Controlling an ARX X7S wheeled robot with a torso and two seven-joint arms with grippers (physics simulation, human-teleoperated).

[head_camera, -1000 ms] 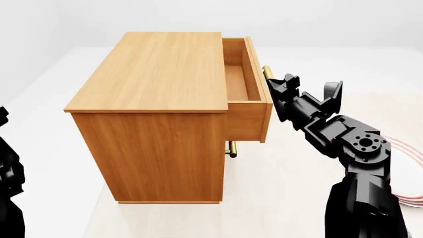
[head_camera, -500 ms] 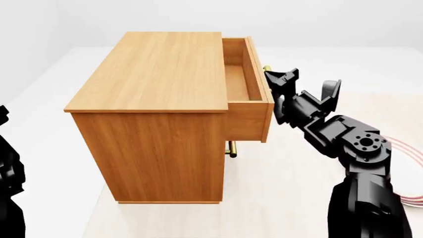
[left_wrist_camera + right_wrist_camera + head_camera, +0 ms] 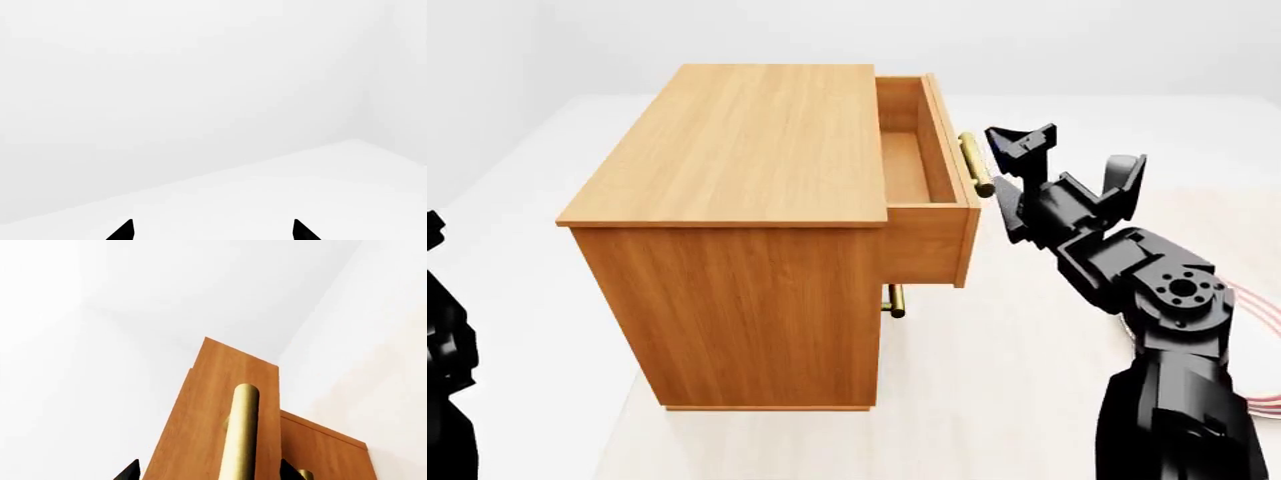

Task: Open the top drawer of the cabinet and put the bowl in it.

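The cabinet [image 3: 741, 200] stands in the middle of the head view. Its top drawer [image 3: 924, 165] is pulled partly out, and the shallow wooden box inside shows nothing in it. The drawer's brass handle [image 3: 973, 165] is bare. My right gripper [image 3: 1012, 168] is open and empty, a little to the right of the handle and apart from it. In the right wrist view the handle [image 3: 243, 435] and the drawer front [image 3: 207, 430] stand between the open fingertips [image 3: 128, 472]. My left gripper [image 3: 212, 236] is open and faces only white floor and wall. The bowl is out of view.
A lower drawer's brass handle [image 3: 894, 300] sticks out under the open drawer, and also shows in the right wrist view [image 3: 303, 475]. The rim of a red-ringed white plate [image 3: 1261, 402] shows at the right edge behind my right arm. My left arm [image 3: 443, 360] hangs at the left edge.
My right gripper has come off the top drawer's handle and drawn back to the right, so the handle now shows whole. The drawer stays open as far as before. The left arm has not moved.
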